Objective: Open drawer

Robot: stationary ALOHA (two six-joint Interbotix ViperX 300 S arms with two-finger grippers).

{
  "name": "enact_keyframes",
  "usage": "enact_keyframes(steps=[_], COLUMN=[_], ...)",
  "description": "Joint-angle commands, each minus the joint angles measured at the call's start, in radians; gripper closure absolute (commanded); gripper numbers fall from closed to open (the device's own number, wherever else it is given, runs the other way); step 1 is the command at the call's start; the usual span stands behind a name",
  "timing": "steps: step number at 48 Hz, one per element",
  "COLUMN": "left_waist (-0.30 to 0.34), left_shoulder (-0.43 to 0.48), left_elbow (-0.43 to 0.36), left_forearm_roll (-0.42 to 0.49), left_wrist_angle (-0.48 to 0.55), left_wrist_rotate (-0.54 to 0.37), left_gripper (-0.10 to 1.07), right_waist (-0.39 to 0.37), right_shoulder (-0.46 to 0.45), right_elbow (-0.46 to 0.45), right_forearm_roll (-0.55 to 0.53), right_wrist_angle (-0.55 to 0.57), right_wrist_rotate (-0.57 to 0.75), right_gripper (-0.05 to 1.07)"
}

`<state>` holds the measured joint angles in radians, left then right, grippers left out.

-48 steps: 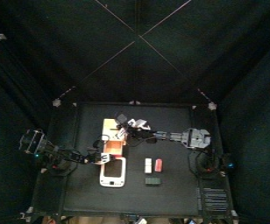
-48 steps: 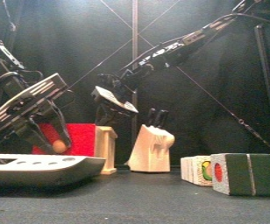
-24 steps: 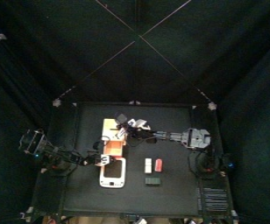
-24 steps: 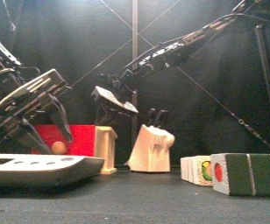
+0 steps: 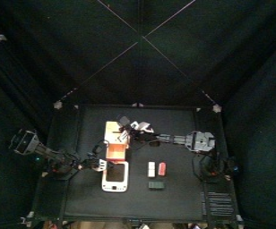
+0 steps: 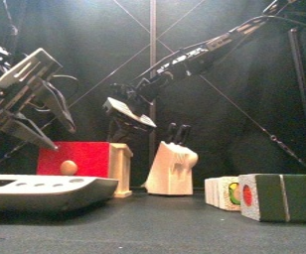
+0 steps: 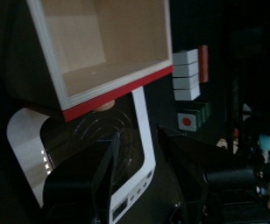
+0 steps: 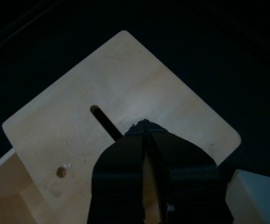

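Top view: the left gripper (image 5: 71,165) hangs a little left of the middle of the table, and the drawer (image 5: 108,161) lies just beside it toward the table's middle, slid out of the light-wood box (image 5: 112,136). The right gripper (image 5: 133,134) rests on the far part of this box. A white gadget (image 5: 116,180) lies close in front of the drawer, so there is little room there.

Front view: the left gripper (image 6: 30,124) is above the drawer (image 6: 82,157) and does not touch it. The red front of the drawer and its round knob (image 6: 66,167) are below the jaws and a little to the inner side. The air around the gripper is free.

Left wrist view: the jaws of the left gripper (image 7: 149,188) stand apart with nothing between them. Ahead of them the drawer (image 7: 103,44) shows its bare inside, so I judge that the opening is nearly or fully done. The gadget (image 7: 55,149) lies directly under the jaws, and small red and white blocks (image 7: 187,74) lie to one side.

Right wrist view: the jaws of the right gripper (image 8: 147,140) are together, their tips against a wooden panel (image 8: 79,114) of the box. It seems to steady the box.

The next move, I think, is only to pull the left arm away, upward or outward, and to keep clear of the gadget and the drawer's front edge.
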<state>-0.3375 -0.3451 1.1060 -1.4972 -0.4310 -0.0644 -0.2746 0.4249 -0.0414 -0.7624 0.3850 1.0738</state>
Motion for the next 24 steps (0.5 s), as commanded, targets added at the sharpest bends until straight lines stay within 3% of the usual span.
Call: enact_keyframes(steps=[1,12,24], left_waist=[-0.003,-0.002,0.017], left_shoulder=[-0.069,-0.160,-0.172], left_elbow=[0.014,0.032,0.037], left_forearm_roll=[0.104,0.449,0.686], left_wrist_angle=[-0.002,0.003,0.000], left_wrist_rotate=[0.003,-0.006,-0.005], left_gripper=[0.20,0.20,0.20], right_waist=[-0.002,0.000,0.000], right_shoulder=[-0.046,-0.074,-0.092], right_elbow=[-0.034,-0.046,-0.037], right_forearm_roll=[-0.003,-0.003,-0.003], right_wrist_angle=[-0.008,-0.054,-0.112], right_wrist_rotate=[-0.002,-0.002,-0.003], right_gripper=[0.76,0.76,0.76])
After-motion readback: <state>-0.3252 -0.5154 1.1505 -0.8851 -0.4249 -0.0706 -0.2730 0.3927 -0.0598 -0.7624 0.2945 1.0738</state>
